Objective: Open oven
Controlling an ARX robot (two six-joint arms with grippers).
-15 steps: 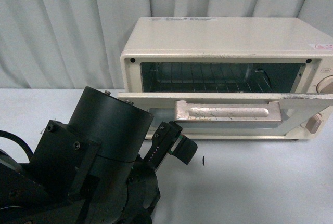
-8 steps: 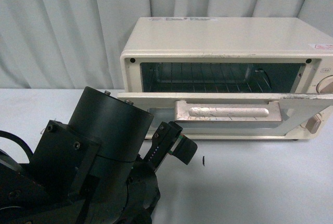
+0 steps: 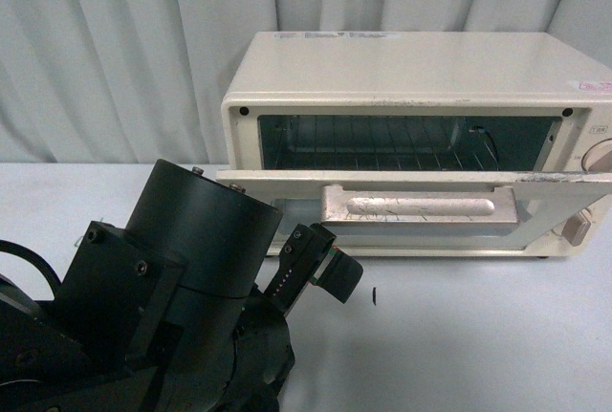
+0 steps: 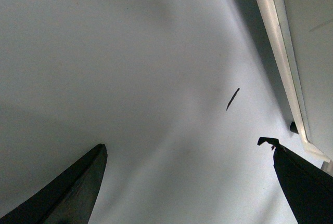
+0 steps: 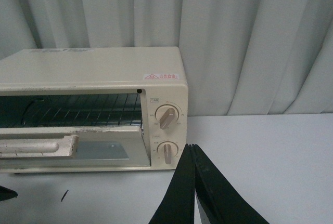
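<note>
Oven [image 3: 402,77]: on the table [image 3: 478,336] straight ahead, door [image 3: 287,183] only partly open.
My left pincer [image 4: 183,145]: spread wide, empty, near the door's edge.
My right pincer [image 5: 191,151]: pinched together, empty.
Care: I should back off low, without nudging the door.

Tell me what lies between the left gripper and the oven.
Between the left gripper and the oven lies only bare table with one small dark mark, shown in the left wrist view.
</note>
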